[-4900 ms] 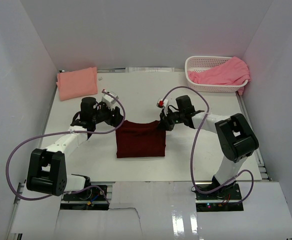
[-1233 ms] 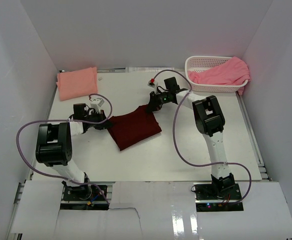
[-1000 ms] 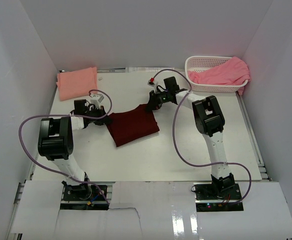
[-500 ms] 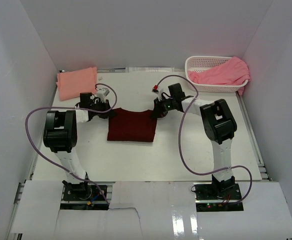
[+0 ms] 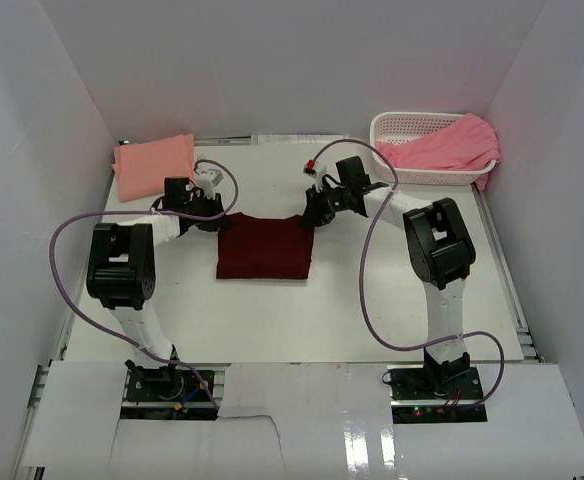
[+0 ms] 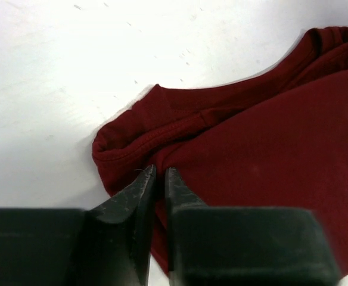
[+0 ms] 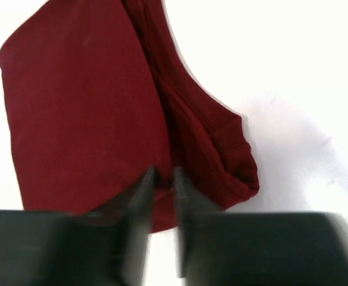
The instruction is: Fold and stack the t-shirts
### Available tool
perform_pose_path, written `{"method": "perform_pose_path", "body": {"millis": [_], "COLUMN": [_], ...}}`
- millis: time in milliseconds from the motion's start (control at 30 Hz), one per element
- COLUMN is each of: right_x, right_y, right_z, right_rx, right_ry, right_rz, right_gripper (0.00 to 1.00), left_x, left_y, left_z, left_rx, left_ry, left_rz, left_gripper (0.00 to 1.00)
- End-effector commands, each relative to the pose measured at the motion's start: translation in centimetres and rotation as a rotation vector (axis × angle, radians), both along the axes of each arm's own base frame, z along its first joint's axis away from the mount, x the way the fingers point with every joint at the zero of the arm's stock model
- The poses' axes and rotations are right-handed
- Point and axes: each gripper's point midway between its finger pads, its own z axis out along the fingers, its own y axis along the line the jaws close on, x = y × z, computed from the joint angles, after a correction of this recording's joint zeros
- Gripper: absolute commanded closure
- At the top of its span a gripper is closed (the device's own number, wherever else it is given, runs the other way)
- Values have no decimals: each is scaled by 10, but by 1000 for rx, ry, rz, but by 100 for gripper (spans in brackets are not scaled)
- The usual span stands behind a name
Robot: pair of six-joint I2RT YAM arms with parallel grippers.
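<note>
The dark maroon t-shirt (image 5: 264,250) lies folded into a flat rectangle in the middle of the table. My left gripper (image 5: 215,215) is at its far left corner, my right gripper (image 5: 313,213) at its far right corner. In the left wrist view the gripper (image 6: 160,173) is almost shut, its tips on the bunched hem of the maroon cloth (image 6: 263,137). In the blurred right wrist view the gripper (image 7: 164,174) shows a narrow gap over the maroon cloth (image 7: 84,107). A folded salmon-peach t-shirt (image 5: 154,166) lies back left. A pink t-shirt (image 5: 442,147) hangs over the basket.
The white lattice basket (image 5: 392,125) stands at the back right corner. White walls enclose the table on the left, back and right. Purple cables loop from both arms over the table surface.
The maroon shirt has turned from skewed to square and shifted toward the back. Both grippers moved along with its far corners. The right jaws have parted slightly.
</note>
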Motion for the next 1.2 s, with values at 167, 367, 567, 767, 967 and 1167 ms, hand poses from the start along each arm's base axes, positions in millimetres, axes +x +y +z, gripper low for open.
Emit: {"method": "perform_pose_path", "body": {"millis": [167,367,567,767,967,1167], "right_x": [37,32,-39,-116,-179,-211], "right_y": [8,0,7,26,16,4], "right_z": [104,166,179,180,242,280], "right_rx": [72,109,244,366,688,883], "right_ry": [-196,-247,57,101,146,92], "right_rz": [-57,-151,-73,33,226,389], "right_gripper": [38,10,10,10,10,10], "left_x": [41,32,-17,-80,-123,-148], "left_y": [37,42,31,-10,-30,-34], "left_z": [96,180,219,212,250,271], "left_rx": [100,18,-156,-422,-553,-607], "left_ry": [-166,-291,-232,-197,-271,-342], "left_rz": [231,341,409,264,125,77], "left_gripper": [2,2,2,2,2,2]}}
